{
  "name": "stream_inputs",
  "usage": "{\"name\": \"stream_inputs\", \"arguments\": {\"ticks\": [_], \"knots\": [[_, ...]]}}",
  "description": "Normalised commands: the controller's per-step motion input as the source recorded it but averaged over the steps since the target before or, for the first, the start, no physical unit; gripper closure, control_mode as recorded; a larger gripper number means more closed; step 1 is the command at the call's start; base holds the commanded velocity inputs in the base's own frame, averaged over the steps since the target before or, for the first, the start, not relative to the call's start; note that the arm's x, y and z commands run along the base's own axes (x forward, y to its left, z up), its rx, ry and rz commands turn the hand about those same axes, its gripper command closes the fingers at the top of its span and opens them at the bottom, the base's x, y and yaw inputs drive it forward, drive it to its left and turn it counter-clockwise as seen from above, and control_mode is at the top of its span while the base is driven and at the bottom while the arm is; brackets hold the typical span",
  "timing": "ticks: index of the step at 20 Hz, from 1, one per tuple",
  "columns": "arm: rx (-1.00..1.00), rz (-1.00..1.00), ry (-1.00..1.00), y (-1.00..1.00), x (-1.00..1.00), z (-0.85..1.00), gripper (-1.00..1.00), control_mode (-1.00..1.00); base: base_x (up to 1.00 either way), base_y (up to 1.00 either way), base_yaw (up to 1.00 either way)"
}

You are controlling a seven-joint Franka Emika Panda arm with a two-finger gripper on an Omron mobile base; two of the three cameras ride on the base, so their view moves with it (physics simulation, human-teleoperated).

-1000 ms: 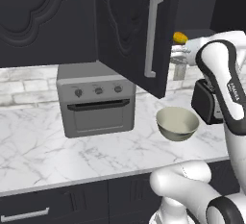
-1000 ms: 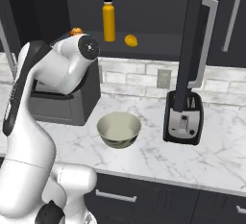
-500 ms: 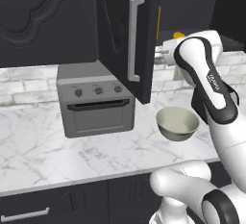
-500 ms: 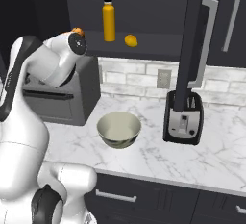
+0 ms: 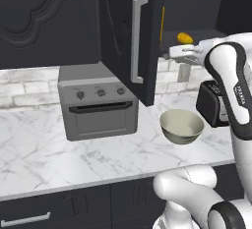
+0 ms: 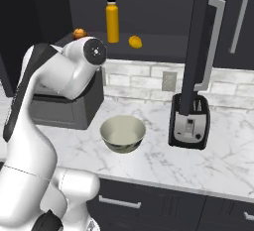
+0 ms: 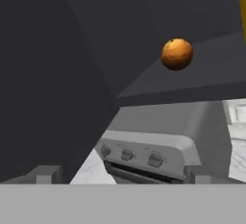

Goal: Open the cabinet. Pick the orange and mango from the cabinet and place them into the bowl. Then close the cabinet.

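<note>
Hand view, orange (image 7: 177, 54) on cabinet (image 7: 202, 81) shelf

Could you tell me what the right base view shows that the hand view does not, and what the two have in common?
Right base view alone: the mango and a tall yellow bottle on the shelf of the open cabinet, the empty bowl and the black toaster on the marble counter. Hand view alone: the toaster oven's knobs, seen up close. Both: the orange resting on the cabinet shelf.
</note>
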Motion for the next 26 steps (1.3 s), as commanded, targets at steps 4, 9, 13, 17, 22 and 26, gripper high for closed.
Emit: {"name": "stream_inputs", "arguments": {"ticks": [4,9,13,17,22,26], "knots": [[-0.03,-0.23,0.00,-0.04,0.65,0.29,-1.00,-1.00,0.00,0.00,0.00],[-0.01,-0.11,0.00,0.00,0.83,0.06,-1.00,-1.00,0.00,0.00,0.00],[0.00,-0.02,0.00,0.00,0.56,0.00,-1.00,-1.00,0.00,0.00,0.00],[0.00,0.00,0.00,0.00,0.38,0.00,-1.00,-1.00,0.00,0.00,0.00],[0.00,0.00,0.00,0.00,0.49,0.00,-1.00,-1.00,0.00,0.00,0.00],[-0.02,0.00,0.03,0.03,0.63,0.00,-1.00,-1.00,0.00,0.00,0.00]]}}
